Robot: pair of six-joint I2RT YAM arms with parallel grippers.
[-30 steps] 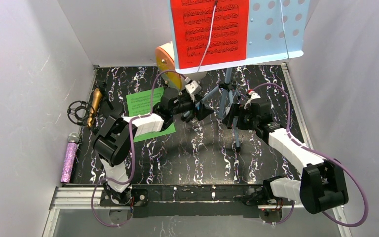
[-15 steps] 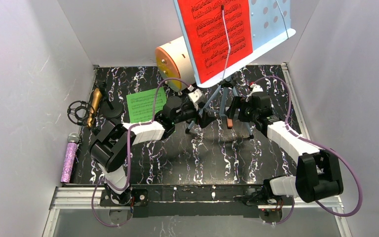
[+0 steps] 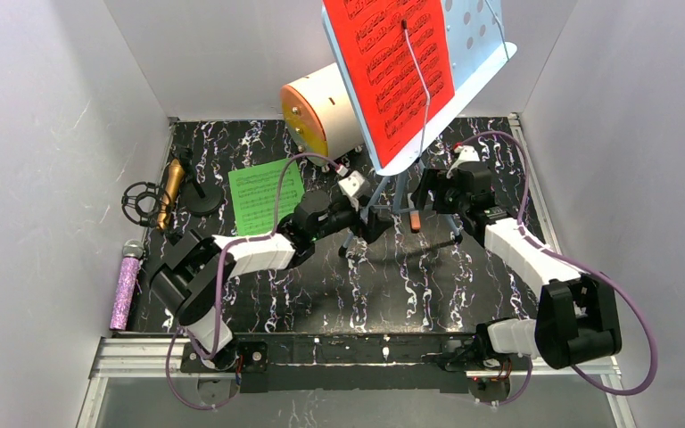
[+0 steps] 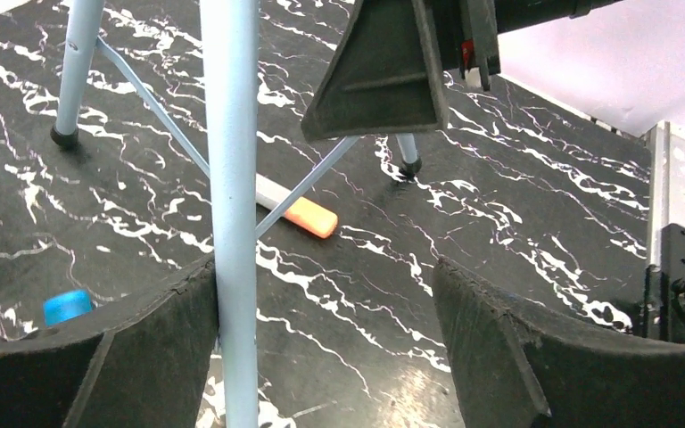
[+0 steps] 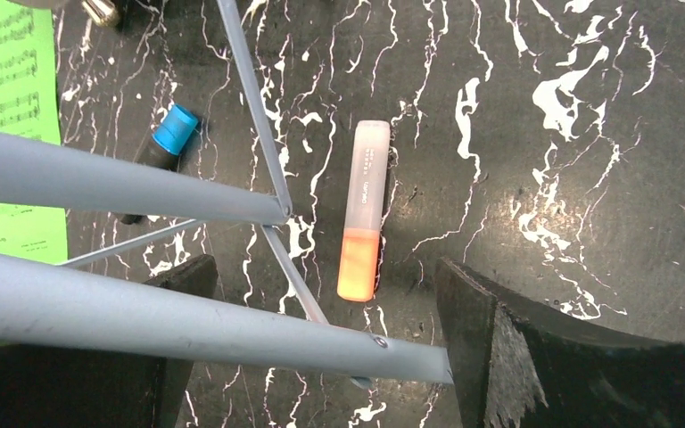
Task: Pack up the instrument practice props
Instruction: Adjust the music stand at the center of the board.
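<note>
- The left end effector [image 4: 321, 294] is released, its jaws spread wide. The pale-blue pole of the sheet-music tripod [image 4: 235, 178] stands just inside its left finger, touching or nearly so, with a broad gap to the other finger, so nothing is clamped.
- The right end effector [image 5: 321, 285] is also released, at full spread. 2 tripod legs cross in front of its left finger and reach partway into the gap, but neither finger presses on them.
- Both end effectors sit low, on opposite sides of the tripod's legs. This looks like letting go of a tall, top-heavy stand after turning it.
- Above them the perforated tray leans, carrying the red music sheet [image 3: 397, 71].
- Below the right end effector an orange highlighter [image 5: 363, 223] lies on the desk [image 3: 321, 285], with a blue-capped marker [image 5: 165, 143] to its left.
- Left of the left end effector lies the green music sheet [image 3: 266, 189]. Well beyond it are the gold microphone [image 3: 171, 192] and the purple microphone [image 3: 126, 290].
</note>
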